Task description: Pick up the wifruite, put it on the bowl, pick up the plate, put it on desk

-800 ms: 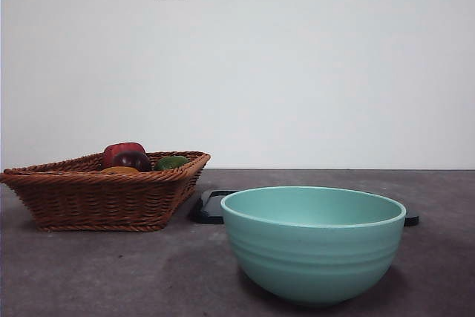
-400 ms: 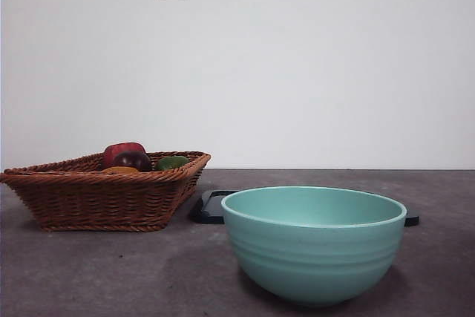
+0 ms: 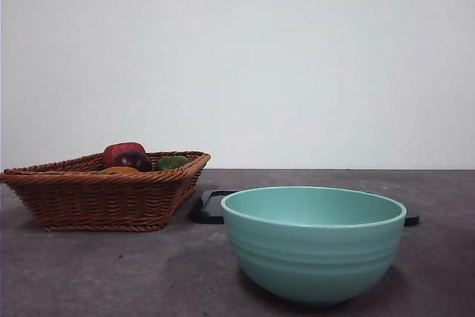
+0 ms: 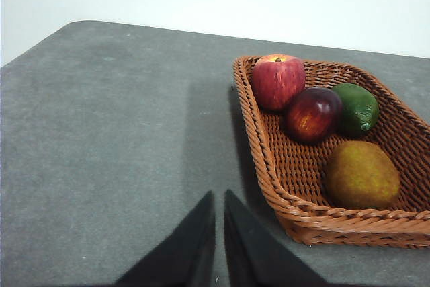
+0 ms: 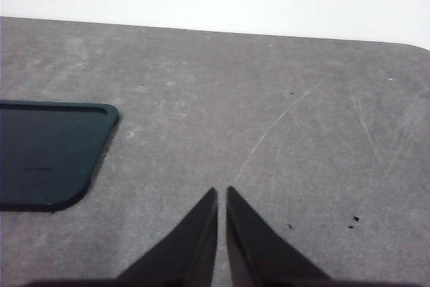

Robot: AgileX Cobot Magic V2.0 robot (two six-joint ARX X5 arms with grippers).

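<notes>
Here wifruite (image 4: 361, 175) near basket (image 4: 269, 166) rim; grippers apparently closed.

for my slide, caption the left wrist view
Left tool shut above the desk, beside a wicker basket holding the wifruite.

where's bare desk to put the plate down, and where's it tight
Bare desk lies in front of the wicker basket, left of the bowl. More lies right of the dark plate, around the right pincer. It is tight where basket, plate and bowl meet; fruit crowds the basket.
</notes>
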